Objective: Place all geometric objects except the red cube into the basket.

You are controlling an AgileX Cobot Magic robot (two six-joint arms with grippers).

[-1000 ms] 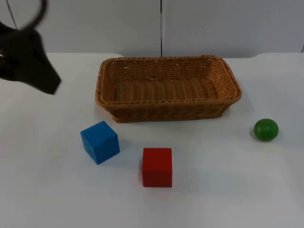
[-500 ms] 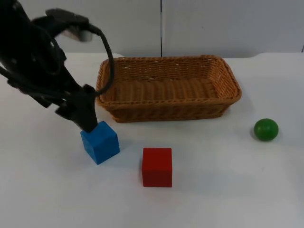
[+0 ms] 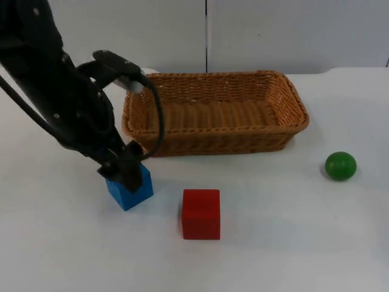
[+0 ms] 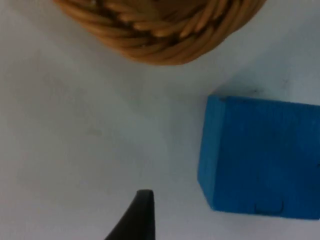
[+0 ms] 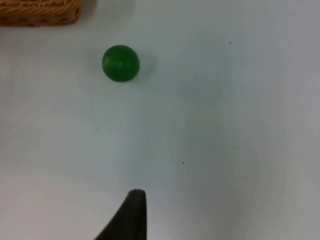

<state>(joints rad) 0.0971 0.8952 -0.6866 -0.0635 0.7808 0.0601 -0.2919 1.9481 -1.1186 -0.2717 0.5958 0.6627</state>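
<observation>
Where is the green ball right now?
In the top view the green ball sits alone on the white table at the right side, a little past the basket's right end and far from the red cube.

Black jointed left arm [image 3: 67, 109]; tapered black fingers [image 4: 135, 220], matte finish.

White table top [image 3: 292, 243] was matte and plain, running back to the grey partition wall [image 3: 292, 33]. Wall had one dark vertical seam [image 3: 206, 35] between its panels, about mid-frame in the top view. Table's far edge showed rounded notches where it met the wall. Wrist views showed the same white surface [image 5: 225, 125], with a few tiny specks.
</observation>
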